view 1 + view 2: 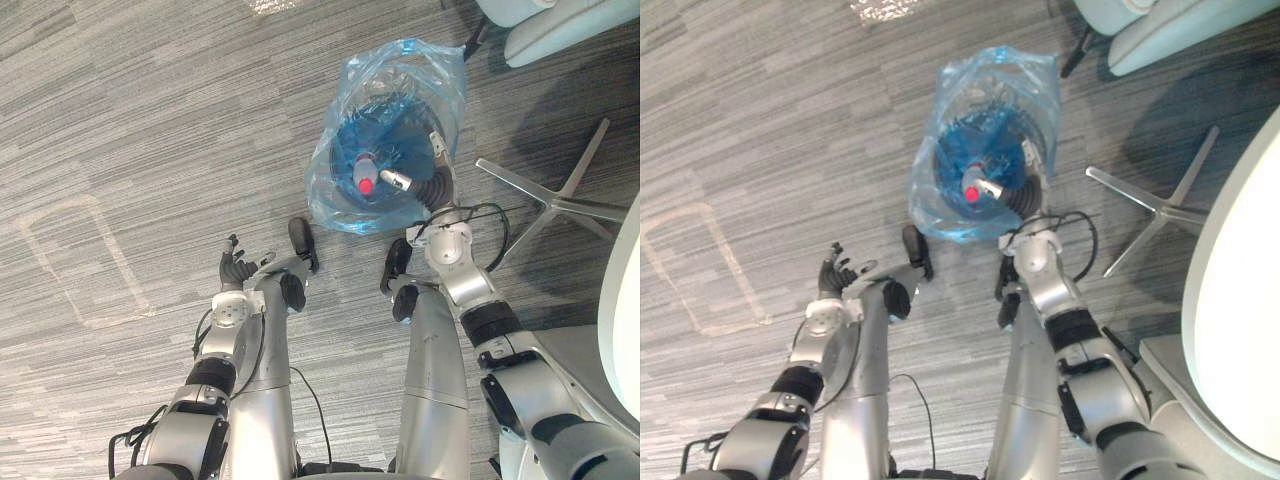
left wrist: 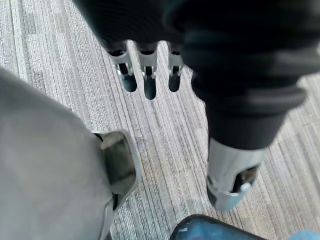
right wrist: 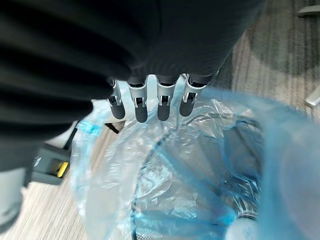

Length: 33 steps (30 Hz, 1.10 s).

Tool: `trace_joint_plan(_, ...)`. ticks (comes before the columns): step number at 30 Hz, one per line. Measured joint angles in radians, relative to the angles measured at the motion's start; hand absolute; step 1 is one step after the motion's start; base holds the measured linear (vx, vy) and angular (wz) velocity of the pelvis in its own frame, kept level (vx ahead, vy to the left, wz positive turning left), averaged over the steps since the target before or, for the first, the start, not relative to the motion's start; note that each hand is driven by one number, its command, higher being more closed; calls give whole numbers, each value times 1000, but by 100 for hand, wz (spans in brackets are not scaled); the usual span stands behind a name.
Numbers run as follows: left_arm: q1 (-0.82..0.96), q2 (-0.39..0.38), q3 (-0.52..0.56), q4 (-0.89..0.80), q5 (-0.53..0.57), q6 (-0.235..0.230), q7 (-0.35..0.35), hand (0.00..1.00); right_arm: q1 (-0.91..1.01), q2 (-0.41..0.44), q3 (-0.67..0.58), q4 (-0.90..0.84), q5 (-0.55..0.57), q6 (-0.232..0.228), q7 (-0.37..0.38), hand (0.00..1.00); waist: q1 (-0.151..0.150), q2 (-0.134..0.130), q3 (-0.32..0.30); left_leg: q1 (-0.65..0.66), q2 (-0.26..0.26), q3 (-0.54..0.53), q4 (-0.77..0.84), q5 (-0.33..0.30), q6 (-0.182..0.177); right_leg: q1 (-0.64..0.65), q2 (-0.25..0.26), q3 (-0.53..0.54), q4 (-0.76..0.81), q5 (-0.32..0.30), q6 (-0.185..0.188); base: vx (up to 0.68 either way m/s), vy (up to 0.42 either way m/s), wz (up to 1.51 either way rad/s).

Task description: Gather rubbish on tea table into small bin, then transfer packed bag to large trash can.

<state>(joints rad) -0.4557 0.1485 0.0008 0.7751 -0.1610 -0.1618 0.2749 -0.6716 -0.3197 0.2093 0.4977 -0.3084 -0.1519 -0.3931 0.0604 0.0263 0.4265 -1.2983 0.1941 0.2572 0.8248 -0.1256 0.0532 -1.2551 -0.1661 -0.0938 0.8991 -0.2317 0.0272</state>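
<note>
A small wire bin lined with a blue plastic bag (image 1: 385,150) stands on the grey carpet in front of me. Inside it lies a clear bottle with a red cap (image 1: 365,181). My right hand (image 1: 432,188) is at the bin's near right rim. In the right wrist view its fingers (image 3: 141,102) hang straight just above the crinkled bag edge (image 3: 165,165), and nothing is gripped. My left hand (image 1: 238,266) hangs low on the left, well clear of the bin. Its fingers (image 2: 149,75) are straight over bare carpet and hold nothing.
A star-shaped chair base (image 1: 560,200) lies right of the bin, with a pale seat (image 1: 560,25) at the back right. A white tabletop edge (image 1: 1240,300) runs down the right side. A faint taped outline (image 1: 80,260) marks the carpet at left.
</note>
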Motion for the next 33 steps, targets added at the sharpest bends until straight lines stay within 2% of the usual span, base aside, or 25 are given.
trace_joint_plan(4, 0, 14, -14, -1, 2, 0, 2, 0, 63, -17, 40, -27, -124, -2, 2, 0, -2, -17, -16, -9, 12, -4, 12, -3, -1, -4, 9, -2, 2, 1, -1, -51, -16, -6)
trace_joint_plan(10, 0, 20, -31, -6, 1, -3, 2, 0, 79, -71, 111, -30, -255, -1, 17, 0, -2, -18, -19, -15, 16, -4, 20, -8, 1, -6, 10, -4, 2, 1, -1, -49, -7, -2)
trace_joint_plan(16, 3, 22, -40, -6, -28, -23, 0, 0, 28, -72, 199, 154, -347, 9, 50, 0, -1, -20, -35, -37, 17, -3, 21, -8, 1, -28, 11, -5, 3, 2, 0, -33, -5, -1)
trace_joint_plan(21, -9, 29, -40, -8, -62, -48, -2, 0, -58, -58, 233, 321, -433, 51, 52, 0, 1, -18, -36, -68, 19, -4, 27, -4, 7, -60, 11, -4, 12, 2, 0, -45, -5, -1)
trace_joint_plan(26, -21, 29, -40, -7, -84, -52, -3, 0, -124, -25, 235, 415, -450, 84, 44, 0, 5, -18, -36, -82, 18, -4, 30, -4, 7, -79, 10, -2, 24, 1, -1, -51, -8, 1)
trace_joint_plan(27, -21, 28, -40, -7, -91, -52, -3, 0, -131, -21, 235, 429, -463, 87, 41, 100, 5, -18, -36, -83, 17, -5, 29, -4, 6, -80, 9, -2, 24, 1, -1, -65, -9, 3)
trace_joint_plan(33, -34, 21, -38, -8, -120, -65, -3, 0, -177, 5, 234, 475, -477, 110, 27, 100, 8, -17, -37, -100, 3, -8, 16, 3, -2, -104, 3, 1, 28, 0, -1, -52, -5, 6)
